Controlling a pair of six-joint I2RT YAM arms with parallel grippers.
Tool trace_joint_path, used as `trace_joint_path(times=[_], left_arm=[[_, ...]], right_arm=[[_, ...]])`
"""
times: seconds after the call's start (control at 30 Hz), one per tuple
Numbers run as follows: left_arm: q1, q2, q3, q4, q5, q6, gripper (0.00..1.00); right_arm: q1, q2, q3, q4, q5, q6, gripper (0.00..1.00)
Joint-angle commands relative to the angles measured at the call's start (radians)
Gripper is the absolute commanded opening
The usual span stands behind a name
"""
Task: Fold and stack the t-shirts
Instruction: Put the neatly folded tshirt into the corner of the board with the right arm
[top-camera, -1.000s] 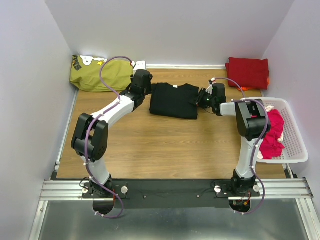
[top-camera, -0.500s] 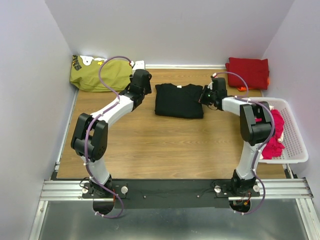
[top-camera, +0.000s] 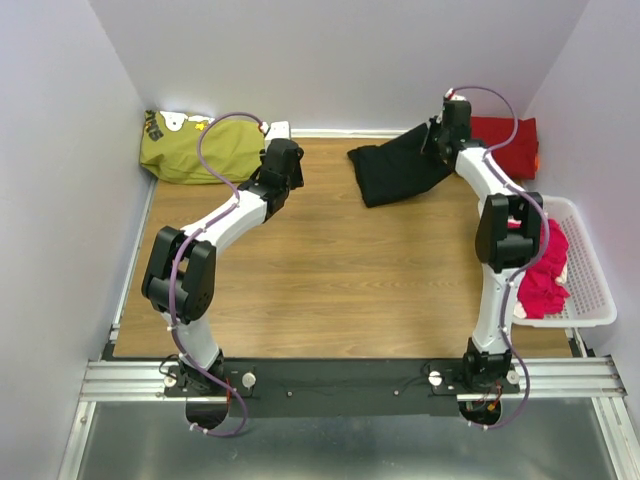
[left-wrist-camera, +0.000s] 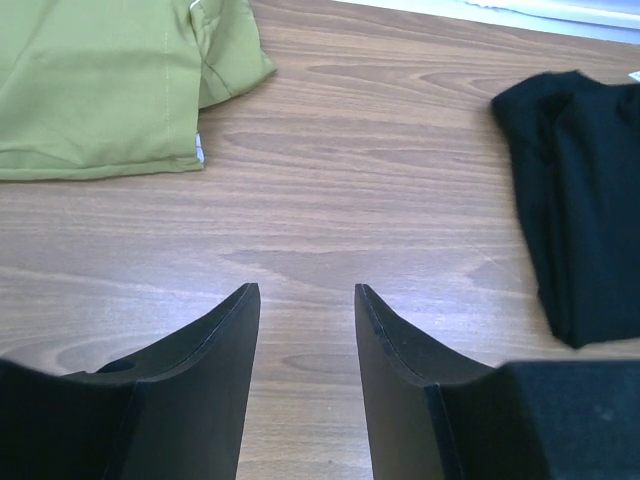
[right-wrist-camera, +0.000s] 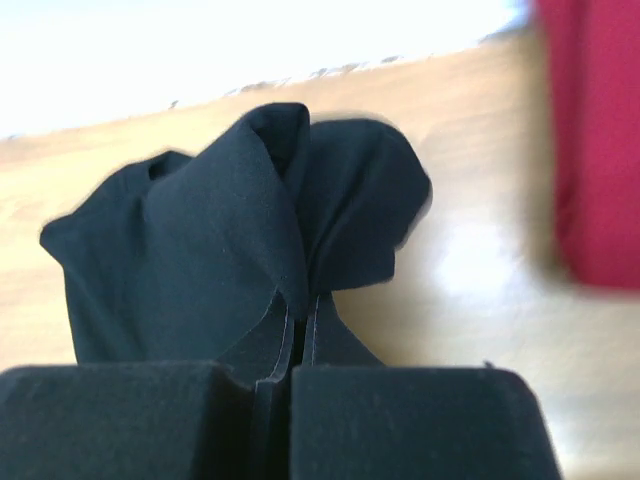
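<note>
The folded black t-shirt hangs partly lifted at the back of the table, its print hidden. My right gripper is shut on its right edge, and the cloth bunches at the fingertips in the right wrist view. The folded dark red t-shirt lies in the far right corner, just right of that gripper; its edge shows in the right wrist view. Bright pink t-shirts lie heaped in a white basket. My left gripper is open and empty over bare wood, left of the black shirt.
An olive green cloth item lies in the far left corner and shows in the left wrist view. The white basket stands at the right edge. Grey walls close the table on three sides.
My right gripper has pulled the black shirt off the table centre, up and to the right towards the red shirt. The shirt now hangs tilted. The left arm has stayed put.
</note>
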Motion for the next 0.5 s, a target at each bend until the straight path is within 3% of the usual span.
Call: trace_joint_path(times=[0.0, 0.2, 0.47], left_arm=[[0.007, -0.013, 0.024, -0.002, 0.028, -0.017, 0.52], [0.007, 0.019, 0.041, -0.006, 0.048, -0.018, 0.51], [0.007, 0.073, 0.073, -0.009, 0.073, -0.026, 0.50]], right_arm=[[-0.054, 0.147, 0.298, -0.107, 0.062, -0.072, 0.01], [-0.128, 0.274, 0.537, -0.157, 0.050, -0.083, 0.01], [-0.224, 0.329, 0.717, -0.160, 0.036, -0.100, 0.01]])
